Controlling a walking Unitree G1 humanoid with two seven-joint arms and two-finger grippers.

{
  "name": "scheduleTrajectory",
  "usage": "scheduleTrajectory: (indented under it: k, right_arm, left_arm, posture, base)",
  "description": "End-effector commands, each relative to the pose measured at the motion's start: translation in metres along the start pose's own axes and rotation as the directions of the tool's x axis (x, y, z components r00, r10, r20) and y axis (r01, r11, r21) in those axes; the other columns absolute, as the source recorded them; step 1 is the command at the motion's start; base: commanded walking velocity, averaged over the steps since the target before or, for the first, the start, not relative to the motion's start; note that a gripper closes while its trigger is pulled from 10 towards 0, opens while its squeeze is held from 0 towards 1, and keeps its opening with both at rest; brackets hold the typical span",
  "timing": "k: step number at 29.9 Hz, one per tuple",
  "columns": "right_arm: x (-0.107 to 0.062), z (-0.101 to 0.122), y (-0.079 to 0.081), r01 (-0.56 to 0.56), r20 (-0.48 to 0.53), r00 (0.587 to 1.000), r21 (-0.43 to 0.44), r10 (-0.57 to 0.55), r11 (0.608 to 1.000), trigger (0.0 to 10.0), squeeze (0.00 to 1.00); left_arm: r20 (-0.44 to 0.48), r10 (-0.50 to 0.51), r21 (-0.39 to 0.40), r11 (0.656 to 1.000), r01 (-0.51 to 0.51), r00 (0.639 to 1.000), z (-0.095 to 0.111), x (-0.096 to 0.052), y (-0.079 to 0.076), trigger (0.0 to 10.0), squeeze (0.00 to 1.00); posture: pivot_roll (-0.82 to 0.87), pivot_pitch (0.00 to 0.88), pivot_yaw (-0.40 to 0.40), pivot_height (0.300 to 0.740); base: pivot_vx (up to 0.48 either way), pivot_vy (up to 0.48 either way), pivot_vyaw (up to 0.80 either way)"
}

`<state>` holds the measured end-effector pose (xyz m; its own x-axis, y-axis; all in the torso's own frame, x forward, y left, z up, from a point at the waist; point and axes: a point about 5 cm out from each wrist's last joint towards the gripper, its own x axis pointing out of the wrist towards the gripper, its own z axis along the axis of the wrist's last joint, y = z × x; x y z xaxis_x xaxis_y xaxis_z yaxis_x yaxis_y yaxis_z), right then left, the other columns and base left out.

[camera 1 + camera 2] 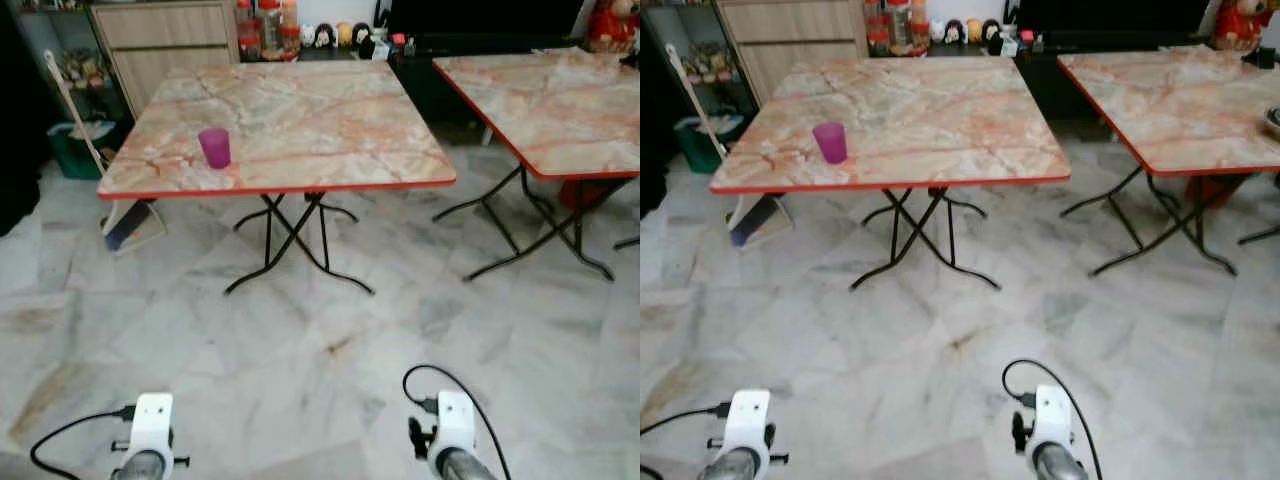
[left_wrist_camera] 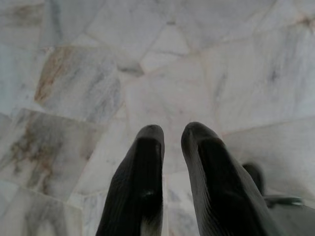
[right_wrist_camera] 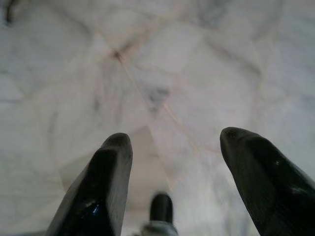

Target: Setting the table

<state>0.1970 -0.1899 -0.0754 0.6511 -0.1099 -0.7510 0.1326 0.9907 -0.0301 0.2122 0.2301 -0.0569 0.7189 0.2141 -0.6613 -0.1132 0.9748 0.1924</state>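
Barely started imo: one purple plastic cup [image 1: 214, 147] on the marble-pattern folding table [image 1: 300, 120], far ahead of the nearly-pressed-together left gripper [image 2: 172, 135] and spread-apart right gripper [image 3: 174, 142], both empty over floor.

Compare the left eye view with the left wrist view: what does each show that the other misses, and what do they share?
Left eye view: a purple cup standing upright near the front left corner of the near table, and a second table to its right.
Left wrist view: the left end effector, its two black fingers close together, holding nothing and pointing at the floor.
Shared: the pale marble floor.
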Motion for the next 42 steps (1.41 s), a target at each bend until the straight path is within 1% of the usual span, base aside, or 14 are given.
scheduleTrajectory:
  k: [1,20,24,32,37,38,42]
  right_arm:
    - [0.0011,0.0041,0.0054,-0.012,0.007,1.000,-0.001,0.012,1.000,10.0,0.00]
    - [0.0018,0.0070,0.0118,-0.029,0.016,0.999,-0.005,0.029,1.000,10.0,0.00]
    - [0.0015,0.0061,0.0114,-0.024,0.016,1.000,0.004,0.024,1.000,10.0,0.00]
    - [0.0004,0.0013,0.0107,-0.019,0.008,1.000,0.014,0.019,1.000,10.0,0.00]
    - [0.0002,0.0006,0.0109,-0.019,0.007,1.000,0.017,0.019,1.000,10.0,0.00]
    - [0.0001,0.0003,0.0110,-0.020,0.006,1.000,0.018,0.020,1.000,10.0,0.00]
    - [0.0001,0.0005,0.0116,-0.021,0.008,1.000,0.023,0.021,0.999,10.0,0.00]
  left_arm:
    - [-0.006,0.011,0.016,1.000,-0.011,1.000,0.0003,0.0003,0.0061,10.0,0.00]
    - [0.000,0.022,0.016,1.000,-0.022,1.000,0.0013,0.0004,0.0106,10.0,0.00]
    - [0.005,0.023,0.024,0.999,-0.023,1.000,0.0026,0.0007,0.0114,10.0,0.00]
    - [0.012,0.006,0.009,1.000,-0.006,1.000,0.0020,0.0003,0.0085,10.0,0.00]
    - [0.010,0.005,0.012,1.000,-0.006,1.000,0.0019,0.0003,0.0083,10.0,0.00]
    - [0.010,0.007,0.016,1.000,-0.007,1.000,0.0020,0.0003,0.0081,10.0,0.00]
    - [0.012,0.009,0.020,1.000,-0.009,1.000,0.0028,0.0005,0.0078,10.0,0.00]
  posture:
    - [0.06,0.007,0.010,0.740]
    - [0.06,0.004,0.017,0.740]
    - [0.06,0.018,0.019,0.740]
    - [0.06,0.047,0.027,0.740]
    - [0.06,0.047,0.027,0.740]
    - [0.06,0.062,0.030,0.740]
    - [0.06,0.071,0.030,0.740]
  base:
    - [0.000,0.390,0.00]
    - [0.000,0.382,0.00]
    - [0.000,0.000,0.00]
    - [0.000,0.000,0.00]
    - [0.000,0.000,0.00]
    - [0.266,0.000,0.00]
    - [0.285,0.000,0.00]
